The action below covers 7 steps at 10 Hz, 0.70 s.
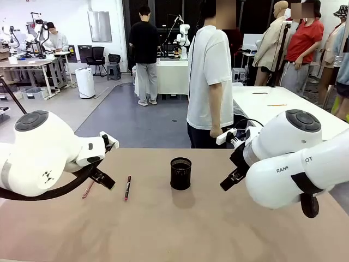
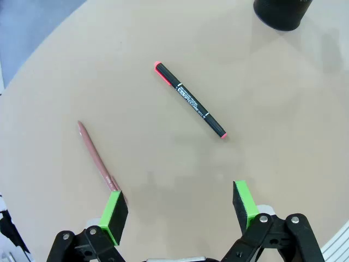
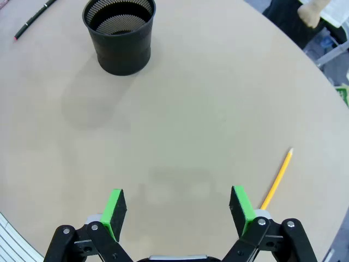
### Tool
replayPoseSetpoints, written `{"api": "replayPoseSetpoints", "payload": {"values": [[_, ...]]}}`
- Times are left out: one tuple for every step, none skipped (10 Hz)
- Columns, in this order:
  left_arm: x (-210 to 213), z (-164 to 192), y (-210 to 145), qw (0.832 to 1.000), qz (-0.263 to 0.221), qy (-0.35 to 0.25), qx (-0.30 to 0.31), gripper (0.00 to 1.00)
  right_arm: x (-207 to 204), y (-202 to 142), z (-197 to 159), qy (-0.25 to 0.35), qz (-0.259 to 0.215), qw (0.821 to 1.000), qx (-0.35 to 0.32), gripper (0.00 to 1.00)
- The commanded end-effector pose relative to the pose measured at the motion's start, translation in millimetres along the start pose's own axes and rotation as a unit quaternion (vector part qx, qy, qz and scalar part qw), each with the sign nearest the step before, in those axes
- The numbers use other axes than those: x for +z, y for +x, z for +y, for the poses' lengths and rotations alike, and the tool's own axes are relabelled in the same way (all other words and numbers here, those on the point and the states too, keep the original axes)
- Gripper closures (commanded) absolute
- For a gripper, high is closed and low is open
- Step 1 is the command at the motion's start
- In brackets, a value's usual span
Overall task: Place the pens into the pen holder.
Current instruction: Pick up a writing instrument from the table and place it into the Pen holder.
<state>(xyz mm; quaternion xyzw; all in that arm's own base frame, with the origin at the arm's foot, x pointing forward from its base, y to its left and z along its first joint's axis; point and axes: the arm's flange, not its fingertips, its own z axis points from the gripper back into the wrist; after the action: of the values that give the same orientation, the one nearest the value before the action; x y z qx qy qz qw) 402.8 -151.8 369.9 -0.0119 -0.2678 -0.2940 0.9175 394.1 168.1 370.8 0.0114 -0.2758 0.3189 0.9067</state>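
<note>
1. The pens lie flat on the tan table (image 1: 174, 229), all outside the pen holder. Furthest left is the slim pinkish-red pen (image 1: 87, 189) (image 2: 97, 158), partly covered by the left arm (image 1: 38, 153) in the front view.
2. The left gripper (image 2: 180, 206) hangs above the table with its jaws spread wide and nothing between them. In its wrist view the near end of the pinkish-red pen runs behind one green pad (image 2: 115, 212); whether they touch cannot be told.
3. The black pen with red ends (image 1: 127, 187) (image 2: 191, 100) lies to the right of the pinkish-red pen and apart from it, between that pen and the pen holder. It is well clear of the left gripper's fingers.
4. The pen holder (image 1: 180, 173) (image 3: 119, 34) stands upright near the middle of the table. Its mesh bottom shows through the open mouth in the right wrist view.
5. A person in a white T-shirt (image 1: 210, 76) stands at the far edge, a little right of the holder, with one hand (image 1: 217, 132) hanging at the side.
6. The right gripper (image 3: 178, 208) hangs over bare table to the right of the holder, jaws spread wide, gripping nothing.
7. An orange-yellow pencil (image 3: 278, 177) lies just beside one finger (image 3: 241, 210) of the right gripper, its near end hidden behind that finger.
</note>
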Motion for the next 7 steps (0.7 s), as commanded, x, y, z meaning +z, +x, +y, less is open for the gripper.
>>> {"api": "replayPoseSetpoints", "payload": {"values": [[0.2,-0.1,0.1,1.0,0.0,0.0,0.0,0.0,0.0,0.0,0.0,0.0,0.0,1.0,0.0,0.0],[0.2,-0.1,0.1,1.0,0.0,0.0,0.0,0.0,0.0,0.0,0.0,0.0,0.0,1.0,0.0,0.0],[0.2,-0.1,0.1,1.0,0.0,0.0,0.0,0.0,0.0,0.0,0.0,0.0,0.0,1.0,0.0,0.0],[0.2,-0.1,0.1,1.0,0.0,0.0,0.0,0.0,0.0,0.0,0.0,0.0,0.0,1.0,0.0,0.0],[0.2,-0.1,0.1,1.0,0.0,0.0,0.0,0.0,0.0,0.0,0.0,0.0,0.0,1.0,0.0,0.0],[0.2,-0.1,0.1,1.0,0.0,0.0,0.0,0.0,0.0,0.0,0.0,0.0,0.0,1.0,0.0,0.0],[0.2,-0.1,0.1,1.0,0.0,0.0,0.0,0.0,0.0,0.0,0.0,0.0,0.0,1.0,0.0,0.0]]}}
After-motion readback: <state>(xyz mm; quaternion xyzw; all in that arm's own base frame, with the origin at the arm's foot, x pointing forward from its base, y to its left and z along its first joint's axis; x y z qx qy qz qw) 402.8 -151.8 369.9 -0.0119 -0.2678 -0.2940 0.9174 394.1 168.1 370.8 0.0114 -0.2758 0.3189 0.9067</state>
